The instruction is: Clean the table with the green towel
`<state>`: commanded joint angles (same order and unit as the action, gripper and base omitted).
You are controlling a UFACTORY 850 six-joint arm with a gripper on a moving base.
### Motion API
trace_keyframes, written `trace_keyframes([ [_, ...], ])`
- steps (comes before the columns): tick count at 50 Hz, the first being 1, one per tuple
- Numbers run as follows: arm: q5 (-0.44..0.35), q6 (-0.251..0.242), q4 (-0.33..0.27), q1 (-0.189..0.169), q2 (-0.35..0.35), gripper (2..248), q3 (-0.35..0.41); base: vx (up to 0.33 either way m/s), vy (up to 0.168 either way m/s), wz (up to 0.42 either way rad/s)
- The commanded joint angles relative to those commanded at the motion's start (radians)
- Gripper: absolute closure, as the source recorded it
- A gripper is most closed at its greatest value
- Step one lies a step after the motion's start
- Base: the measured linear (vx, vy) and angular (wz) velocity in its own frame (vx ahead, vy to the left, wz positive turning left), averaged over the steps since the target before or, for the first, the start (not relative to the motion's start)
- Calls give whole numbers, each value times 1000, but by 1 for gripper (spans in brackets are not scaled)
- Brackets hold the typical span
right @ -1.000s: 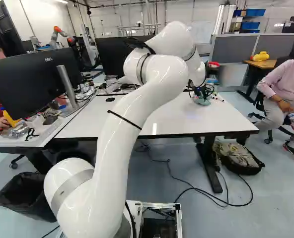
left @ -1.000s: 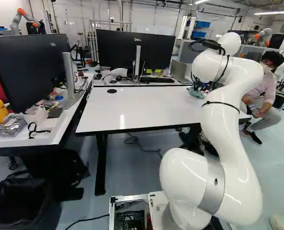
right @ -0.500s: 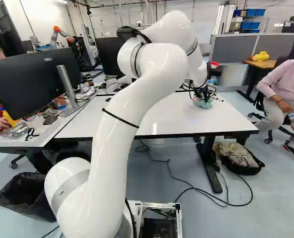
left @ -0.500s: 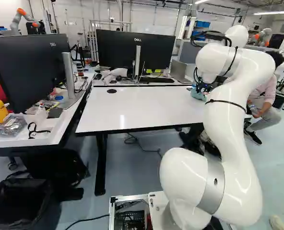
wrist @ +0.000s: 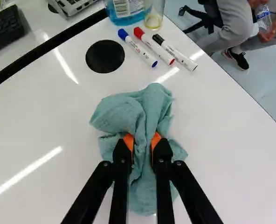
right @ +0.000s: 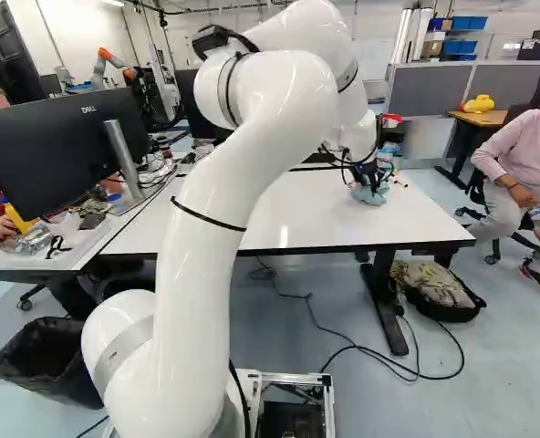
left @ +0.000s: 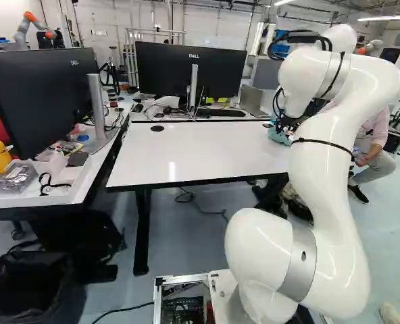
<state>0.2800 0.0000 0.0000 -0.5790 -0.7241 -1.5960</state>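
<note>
Gripper point(right: 369, 175) pinches green towel point(wrist: 149, 105) — apparently touching table point(left: 200, 152).

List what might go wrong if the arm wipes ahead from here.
The towel could push the markers lying ahead of it, perhaps off the table. Beyond them, the bottle might get knocked. Bunched up in the end effector, the towel may also miss patches.
</note>
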Motion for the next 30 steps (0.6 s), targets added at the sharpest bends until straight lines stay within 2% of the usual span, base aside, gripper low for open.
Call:
trace_keyframes([
  [12,0,0,0,27,15,191,21,0,0,0],
  [30,0,0,0,59,-36,191,-52,0,0,0],
])
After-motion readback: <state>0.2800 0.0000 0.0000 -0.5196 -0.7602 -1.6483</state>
